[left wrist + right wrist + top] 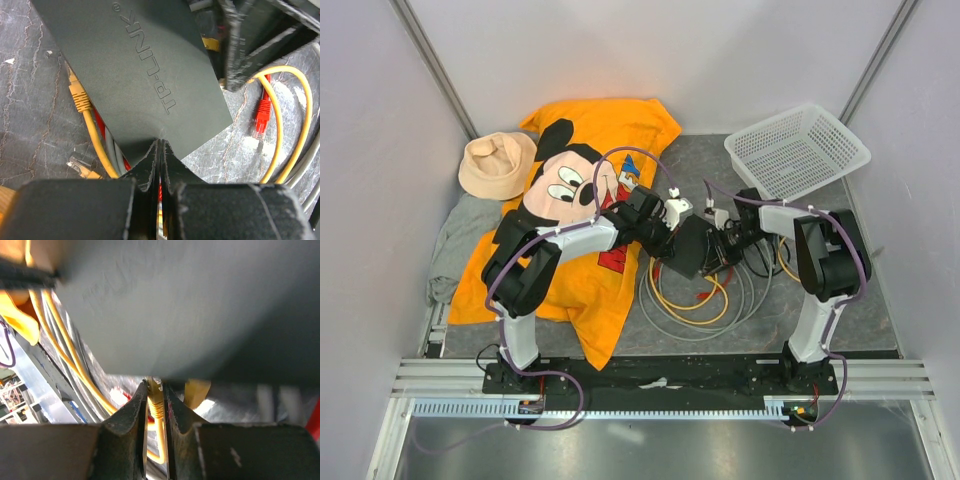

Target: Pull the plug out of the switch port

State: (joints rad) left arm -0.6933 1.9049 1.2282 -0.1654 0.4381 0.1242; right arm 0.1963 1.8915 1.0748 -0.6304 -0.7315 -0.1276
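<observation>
Over grey matting [705,160], my right pincer [156,385] pinches narrow on the yellow plug [156,405], the switch [200,305] right ahead of its tips; I'd pull straight back while my closed left pincer [159,142] braces it.

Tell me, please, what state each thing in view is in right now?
left gripper: shut, tips against the edge of the switch
right gripper: shut on the yellow plug
yellow plug: at the switch's port side, apparently not yet out
red plug: lying loose, unplugged
basket: upright, empty
</observation>
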